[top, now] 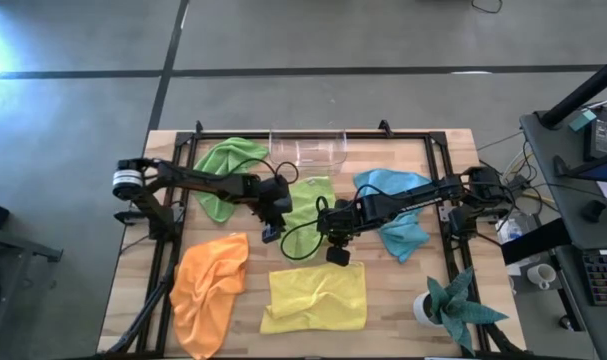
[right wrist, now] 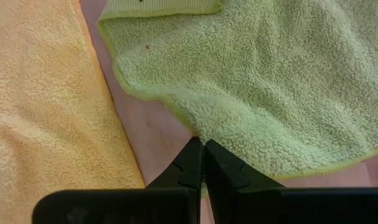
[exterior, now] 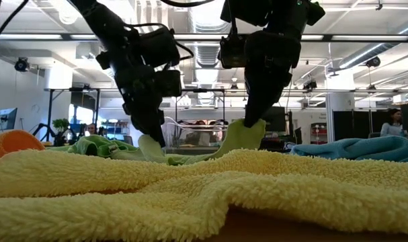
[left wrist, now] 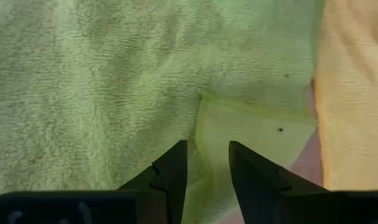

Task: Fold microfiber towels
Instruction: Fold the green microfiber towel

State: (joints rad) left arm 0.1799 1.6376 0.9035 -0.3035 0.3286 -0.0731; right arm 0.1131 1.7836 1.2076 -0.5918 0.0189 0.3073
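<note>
Jaws of left gripper [left wrist: 207, 163] narrowly parted on one corner of the middle lime towel [top: 309, 205]; right gripper [right wrist: 203, 157] jaws pinched shut on the other. Held edge faces the yellow towel [top: 316, 298]; slightly lifted, apparently.

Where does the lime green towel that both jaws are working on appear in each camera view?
High view: lime green towel, table centre, between both arms.
Low view: middle, corners lifted, behind the yellow towel.
Left wrist view: fills most of the picture.
Right wrist view: upper right.
Shared landmark: the yellow towel, next to it in the high, low and right wrist views.
</note>
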